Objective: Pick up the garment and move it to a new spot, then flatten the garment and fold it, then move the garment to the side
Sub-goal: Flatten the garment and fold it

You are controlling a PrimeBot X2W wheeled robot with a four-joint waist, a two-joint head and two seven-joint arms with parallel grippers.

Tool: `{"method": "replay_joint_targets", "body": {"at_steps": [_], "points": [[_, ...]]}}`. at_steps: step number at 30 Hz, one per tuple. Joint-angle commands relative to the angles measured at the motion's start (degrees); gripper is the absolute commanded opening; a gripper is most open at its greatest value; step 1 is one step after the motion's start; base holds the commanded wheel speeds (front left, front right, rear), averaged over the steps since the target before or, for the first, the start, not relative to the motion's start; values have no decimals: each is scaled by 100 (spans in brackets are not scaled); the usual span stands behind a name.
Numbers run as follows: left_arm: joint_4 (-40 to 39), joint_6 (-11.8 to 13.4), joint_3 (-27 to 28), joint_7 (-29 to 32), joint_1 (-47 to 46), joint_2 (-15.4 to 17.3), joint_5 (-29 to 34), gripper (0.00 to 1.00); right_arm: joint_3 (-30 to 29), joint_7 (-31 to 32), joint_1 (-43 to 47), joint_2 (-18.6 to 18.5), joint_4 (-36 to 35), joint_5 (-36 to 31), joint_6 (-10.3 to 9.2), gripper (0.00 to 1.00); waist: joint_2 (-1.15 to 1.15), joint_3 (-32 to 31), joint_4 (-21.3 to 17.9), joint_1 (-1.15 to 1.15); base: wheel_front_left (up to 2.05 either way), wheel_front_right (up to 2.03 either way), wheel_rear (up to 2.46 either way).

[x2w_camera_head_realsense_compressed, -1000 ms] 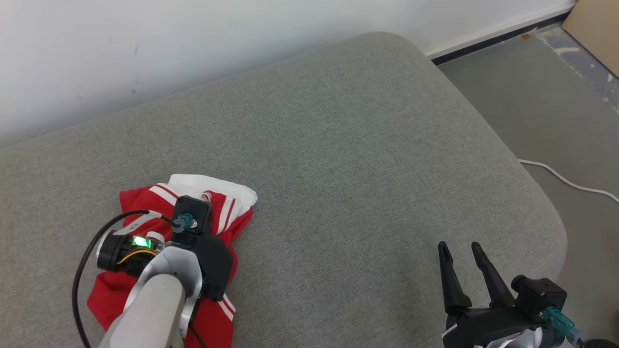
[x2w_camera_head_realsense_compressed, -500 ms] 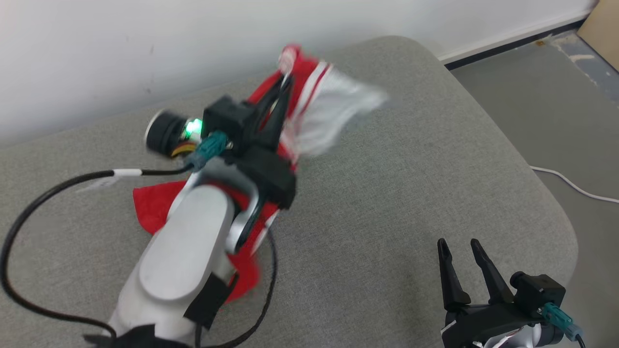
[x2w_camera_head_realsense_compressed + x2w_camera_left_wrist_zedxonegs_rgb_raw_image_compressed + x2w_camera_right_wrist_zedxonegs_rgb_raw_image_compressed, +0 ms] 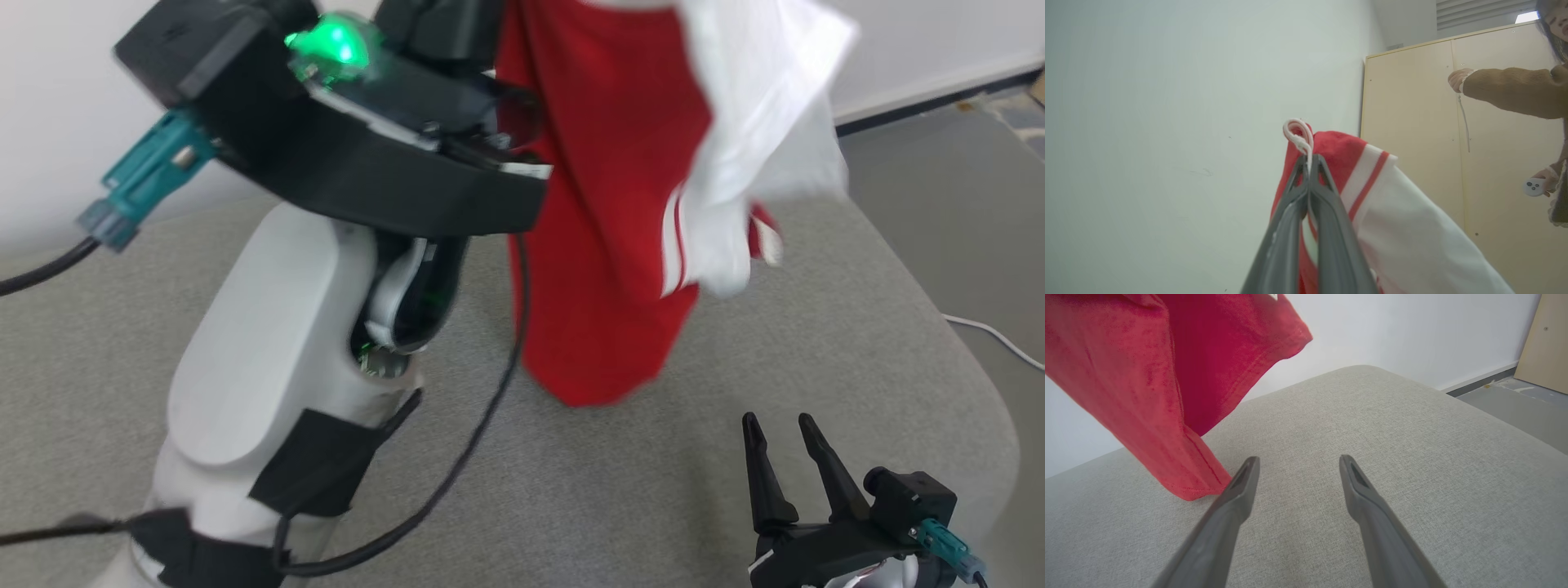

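Right now we judge ourselves to be in the first step, with the garment picked up but not yet set down at a new spot. At the left of the head view our left arm (image 3: 269, 367) is raised high. In its wrist view the left gripper (image 3: 1308, 161) has its jaws pressed together on the top edge of the garment (image 3: 604, 245), pinching red cloth just below a white cord loop (image 3: 1298, 130) that pokes out above the fingertips. The garment, red with white stripes and a white panel, hangs from that single pinch in the air above the grey cushion (image 3: 857, 343). Its lowest red hem looks near the cushion, but we cannot tell whether it touches. Further right, our right gripper (image 3: 775, 423) sits low near the cushion's front edge, jaws spread wide with nothing between them, and the hanging hem is just beside it in the right wrist view. Beyond the cushion's right edge a white cable (image 3: 988, 331) lies on the floor. The next move, as we see it, calls for carrying the cloth over bare cushion and lowering it hem first, so that it lays out rather than heaps. We should open the left jaws only once the weight rests on the cushion. Then the right gripper can take a second corner for flattening.
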Motion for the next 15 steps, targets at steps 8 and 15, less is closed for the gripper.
{"method": "replay_joint_targets", "body": {"at_steps": [8,15], "points": [[857,767,838,-102,1729,816,-157,0,18,100,41,-6,-94,-82,19,100,0,-5,522,0,0,0,0],[2265,975,1208,-283,2536,1125,-259,27,75,169,-57,-5,-181,-154,19,100,0,88,656,0,0,0,0]]}}
